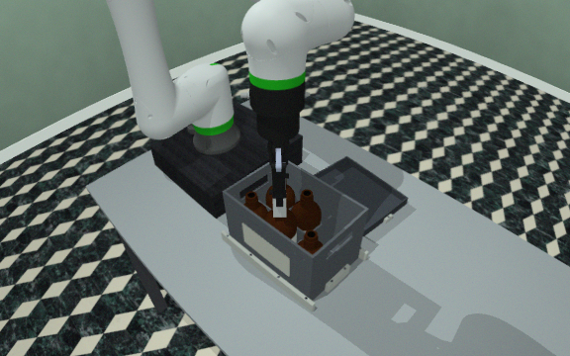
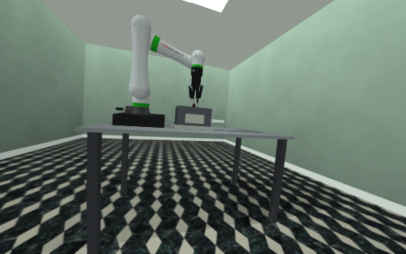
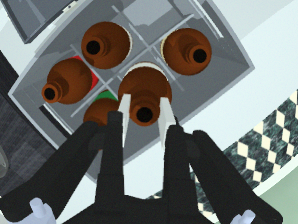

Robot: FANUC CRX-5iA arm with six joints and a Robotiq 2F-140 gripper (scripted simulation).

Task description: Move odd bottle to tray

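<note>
Wrist view: gripper [image 3: 144, 111] is clamped on the centre bottle [image 3: 145, 94]'s neck in the crate [image 3: 234, 56]. Next it needs a straight lift, then across to the tray [image 1: 364, 190], upper left.

Bare test room – green walls [image 2: 330, 106], checkered floor [image 2: 189, 197], lone table [image 2: 189, 132] w/ robot arm [image 2: 139, 63]

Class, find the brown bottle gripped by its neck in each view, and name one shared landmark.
Top: brown bottle, mid-crate, under the gripper.
Exterior: only a brown tip above the crate.
Wrist: centre, between white pads.
Landmark: grey crate.
</note>
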